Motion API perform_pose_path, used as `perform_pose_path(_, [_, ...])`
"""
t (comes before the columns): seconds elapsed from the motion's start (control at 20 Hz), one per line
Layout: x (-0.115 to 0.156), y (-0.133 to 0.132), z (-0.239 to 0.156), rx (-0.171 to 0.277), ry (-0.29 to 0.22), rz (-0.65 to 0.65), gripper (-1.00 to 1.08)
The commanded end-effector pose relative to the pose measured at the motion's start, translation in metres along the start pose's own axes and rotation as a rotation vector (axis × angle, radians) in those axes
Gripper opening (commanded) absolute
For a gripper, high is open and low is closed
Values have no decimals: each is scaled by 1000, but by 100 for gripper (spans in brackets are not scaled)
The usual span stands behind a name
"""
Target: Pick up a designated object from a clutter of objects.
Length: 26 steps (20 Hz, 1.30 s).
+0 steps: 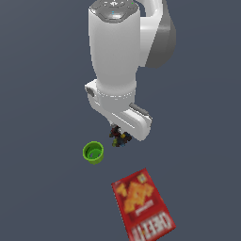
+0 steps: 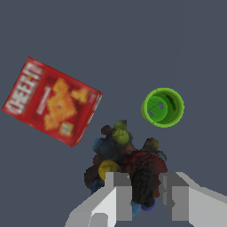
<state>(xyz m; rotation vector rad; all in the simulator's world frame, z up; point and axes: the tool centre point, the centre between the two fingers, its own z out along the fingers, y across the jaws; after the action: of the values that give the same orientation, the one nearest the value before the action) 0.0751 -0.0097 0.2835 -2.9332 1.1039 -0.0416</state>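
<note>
With the end effector [image 2: 145,195] pinching the dark speckled lump [image 2: 126,162] between its fingers, a good lift looks straight and slow — steering away from the green cup [image 2: 162,107] nearby.

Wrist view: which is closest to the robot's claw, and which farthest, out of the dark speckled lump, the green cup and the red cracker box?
1. Dark speckled lump: between the fingers of the gripper, touching them.
2. Green cup: standing apart, just beyond the lump.
3. Red cracker box: lying flat, farthest off, on the lump's other side from the cup.
</note>
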Motion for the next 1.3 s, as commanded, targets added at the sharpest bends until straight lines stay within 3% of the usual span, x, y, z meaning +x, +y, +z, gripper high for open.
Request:
perform_pose_path(0.0, [1,-4,-25,-2,-3,-1,-100])
perform_pose_path(0.6, [8,-23,-120,-13,-17,-4,-100])
perform_pose_path(1.25, [13,-31,-156,-16,-22,-5,-100])
